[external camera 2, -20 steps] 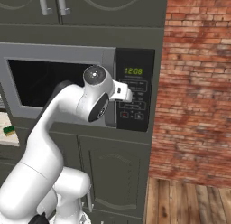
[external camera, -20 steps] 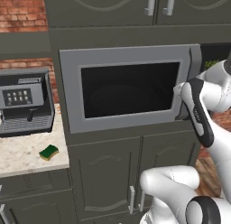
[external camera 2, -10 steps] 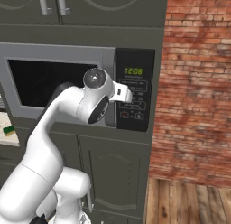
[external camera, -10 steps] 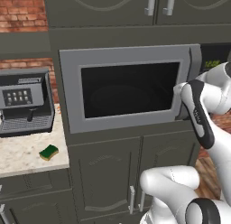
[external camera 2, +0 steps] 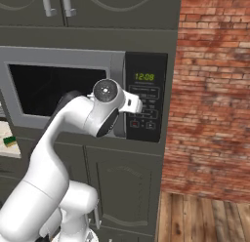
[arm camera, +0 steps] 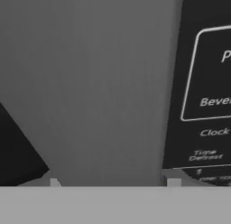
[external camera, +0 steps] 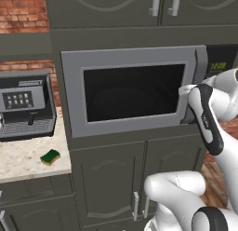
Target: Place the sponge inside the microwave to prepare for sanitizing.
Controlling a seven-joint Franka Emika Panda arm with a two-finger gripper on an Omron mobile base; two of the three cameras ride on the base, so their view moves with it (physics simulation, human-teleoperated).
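The sponge (external camera: 50,156), light and soft, wants pinching across its sides, while the gripper (arm camera: 113,182) straddles the microwave (external camera: 74,95) door's edge, half-narrowed, its hold unclear.

Gripper (arm camera: 112,184) jaws stand narrower than a second ago, closing on the microwave (external camera: 74,95) door's right edge ahead.

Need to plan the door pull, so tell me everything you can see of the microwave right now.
The microwave is built into dark grey cabinetry, above two lower cabinet doors. It has a light grey door frame around a dark glass window, through which a round plate shows faintly. A black keypad panel with green digits sits on its right. The door looks shut at its right edge, where the gripper sits against it.
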